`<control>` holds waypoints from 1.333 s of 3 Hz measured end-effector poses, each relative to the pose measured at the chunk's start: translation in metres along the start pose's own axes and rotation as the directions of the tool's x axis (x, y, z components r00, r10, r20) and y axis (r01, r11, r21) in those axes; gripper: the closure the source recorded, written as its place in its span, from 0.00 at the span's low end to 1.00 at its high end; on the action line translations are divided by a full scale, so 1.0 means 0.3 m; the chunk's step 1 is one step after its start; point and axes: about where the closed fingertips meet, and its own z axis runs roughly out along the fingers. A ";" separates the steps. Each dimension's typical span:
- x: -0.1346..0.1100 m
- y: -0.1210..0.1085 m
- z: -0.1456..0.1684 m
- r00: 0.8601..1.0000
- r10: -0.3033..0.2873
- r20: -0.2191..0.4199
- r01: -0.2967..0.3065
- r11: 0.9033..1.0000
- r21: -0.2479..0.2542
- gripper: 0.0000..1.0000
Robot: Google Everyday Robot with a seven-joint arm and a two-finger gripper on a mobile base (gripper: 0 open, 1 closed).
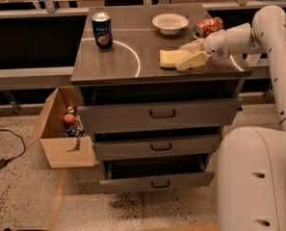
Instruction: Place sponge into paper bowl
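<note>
The pale yellow sponge [168,57] lies flat on the grey cabinet top [133,66], right of centre near the front edge. The white paper bowl [170,23] stands behind it at the back of the top, with nothing in it. My gripper [181,57] reaches in from the right at the sponge's right end. It is open, with one cream finger behind the sponge and the other in front of it. The sponge rests on the top.
A dark blue soda can [102,30] stands at the back left. A red can [207,27] lies on its side right of the bowl, just behind my wrist. The lower drawers [157,148] are pulled out a little. An open cardboard box [60,134] sits on the floor at left.
</note>
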 end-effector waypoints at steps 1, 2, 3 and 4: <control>-0.034 -0.008 -0.005 1.000 -0.023 0.006 0.023 1.000 0.009 0.65; -0.114 -0.072 -0.049 0.999 -0.043 0.032 0.039 0.994 0.104 0.88; -0.209 -0.175 -0.085 0.996 -0.086 0.039 0.074 0.967 0.243 1.00; -0.259 -0.286 -0.085 0.996 -0.077 0.043 0.056 0.929 0.367 1.00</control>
